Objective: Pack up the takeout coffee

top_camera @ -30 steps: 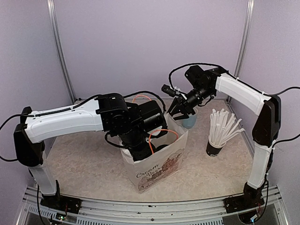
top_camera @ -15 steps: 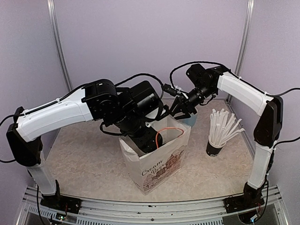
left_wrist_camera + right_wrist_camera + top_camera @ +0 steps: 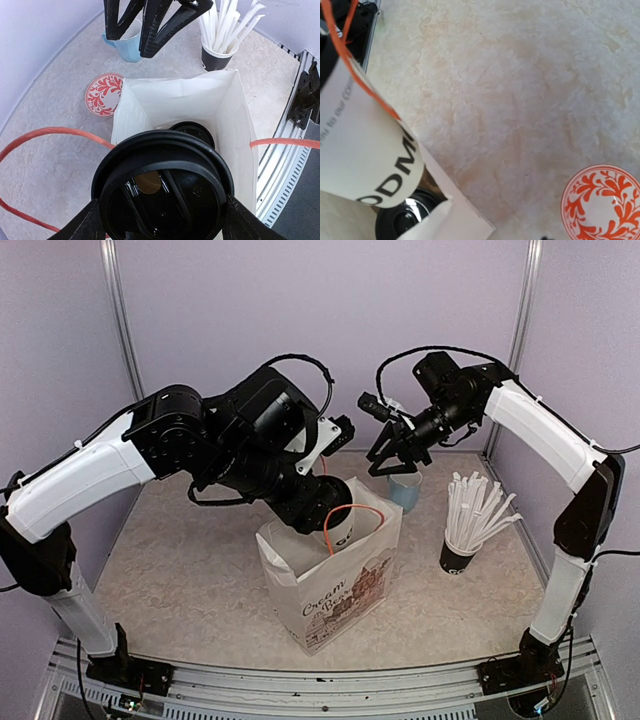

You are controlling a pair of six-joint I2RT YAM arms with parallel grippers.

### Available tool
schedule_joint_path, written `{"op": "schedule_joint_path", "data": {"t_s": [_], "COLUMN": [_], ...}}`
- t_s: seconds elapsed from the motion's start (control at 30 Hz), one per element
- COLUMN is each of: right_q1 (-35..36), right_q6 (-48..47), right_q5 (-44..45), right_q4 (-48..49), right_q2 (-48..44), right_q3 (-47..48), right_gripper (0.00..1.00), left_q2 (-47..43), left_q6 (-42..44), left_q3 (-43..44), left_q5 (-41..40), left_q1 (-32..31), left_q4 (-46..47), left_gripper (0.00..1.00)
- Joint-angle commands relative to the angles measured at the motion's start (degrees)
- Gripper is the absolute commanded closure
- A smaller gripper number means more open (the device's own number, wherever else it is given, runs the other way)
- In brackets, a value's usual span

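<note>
- Over the table (image 3: 200, 580), the left jaws (image 3: 162, 220) are clamped wide on the held cup (image 3: 365, 157), and we see one finger at either side of its black lid (image 3: 162, 187).
- The held cup hangs above the open mouth of the paper bag (image 3: 335, 600). It is tilted, with its base lowest and aimed into the bag and its lid facing up toward the wrist.
- The packed cup is already down inside. We see only its round packed lid (image 3: 194, 132), deep in the bag and just beyond the held one in the left wrist view.
- We judge that the next move turns on that slanted long axis. The cup must come upright and its base must find the free floor beside the packed cup, not land on the packed lid or the bag wall.
- The right jaws (image 3: 398, 452) stand parted and empty above the light blue mug (image 3: 405, 490), apart from the bag mouth. The left arm is plainly the nearer.
</note>
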Motion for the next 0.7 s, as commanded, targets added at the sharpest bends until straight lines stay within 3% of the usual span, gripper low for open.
{"op": "schedule_joint_path", "data": {"t_s": [0.0, 0.33, 0.67], "right_q1": [-0.5, -0.5, -0.4], "right_q6": [1.2, -1.1, -4.4], "right_q5": [0.7, 0.8, 0.0], "right_q4": [-1.0, -1.4, -1.6], "right_q2": [-1.8, -1.5, 4.9], "right_q3": [0.6, -0.8, 3.8], "right_gripper": [0.49, 0.49, 0.49], "left_q2": [-2.0, -1.7, 1.3], "left_q6": [0.3, -7.4, -12.8], "left_q3": [-0.5, -0.8, -1.9], "left_q5": [1.1, 4.4, 4.6], "left_q1": [0.4, -2.0, -4.5], "left_q4": [1.3, -8.5, -15.2], "left_gripper": [0.27, 0.34, 0.36]}}
